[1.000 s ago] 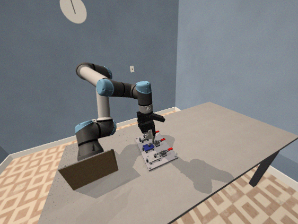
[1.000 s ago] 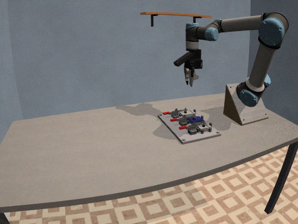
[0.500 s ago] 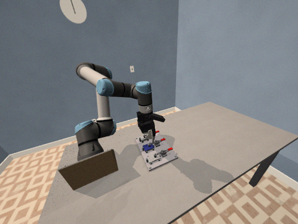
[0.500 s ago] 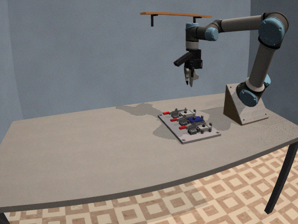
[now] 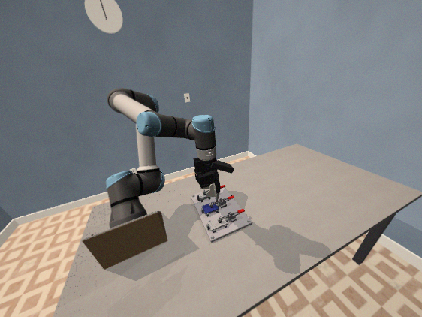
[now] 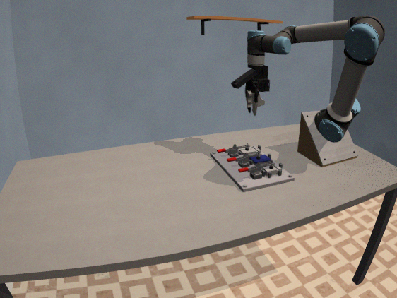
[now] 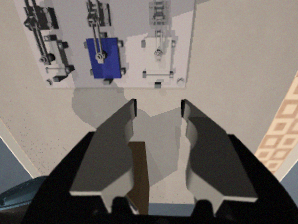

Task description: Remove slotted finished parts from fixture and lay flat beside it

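The two finished parts [image 5: 218, 225] [image 6: 271, 171] [image 7: 158, 62] sit in the fixture [image 5: 234, 230] [image 6: 263, 183] [image 7: 132, 80], flanking the blue blank [image 5: 209, 209] [image 6: 261, 159] [image 7: 106, 60]! Above, the end effector [image 5: 216, 199] [image 6: 252, 113] [image 7: 158, 100] hovers, fingers apart.

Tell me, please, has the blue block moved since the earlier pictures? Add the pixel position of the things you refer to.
No. In the top and exterior views, the blue block [image 5: 213, 209] [image 6: 265, 159] [image 7: 111, 66] keeps its place on the plate [image 5: 236, 228] [image 6: 259, 183] [image 7: 133, 75], shifted neither way.
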Robot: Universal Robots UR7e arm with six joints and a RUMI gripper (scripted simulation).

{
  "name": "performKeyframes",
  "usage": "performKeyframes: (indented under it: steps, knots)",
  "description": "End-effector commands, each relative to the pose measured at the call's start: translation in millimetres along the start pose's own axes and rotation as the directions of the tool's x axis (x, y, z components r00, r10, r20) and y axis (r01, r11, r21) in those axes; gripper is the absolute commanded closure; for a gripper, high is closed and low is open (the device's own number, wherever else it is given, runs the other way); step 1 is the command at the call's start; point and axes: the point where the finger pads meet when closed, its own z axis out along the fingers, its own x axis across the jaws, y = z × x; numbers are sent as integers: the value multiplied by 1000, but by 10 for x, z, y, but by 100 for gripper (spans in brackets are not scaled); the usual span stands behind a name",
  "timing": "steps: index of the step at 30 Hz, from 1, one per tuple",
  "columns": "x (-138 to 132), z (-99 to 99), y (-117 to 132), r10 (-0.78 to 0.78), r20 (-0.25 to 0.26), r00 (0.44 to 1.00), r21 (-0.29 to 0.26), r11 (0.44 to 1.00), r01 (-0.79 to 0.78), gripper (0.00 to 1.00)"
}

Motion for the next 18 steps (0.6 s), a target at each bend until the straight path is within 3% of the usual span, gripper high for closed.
performKeyframes:
  steps: [1, 7, 18]
  knots:
    - [3, -1, -2, 0, -1, 1000, 1, 1000, 0, 72]
    - [3, 60, -2, 0, -1, 1000, 1, 1000, 0, 72]
    - [3, 507, -2, 0, -1, 1000, 1, 1000, 0, 72]
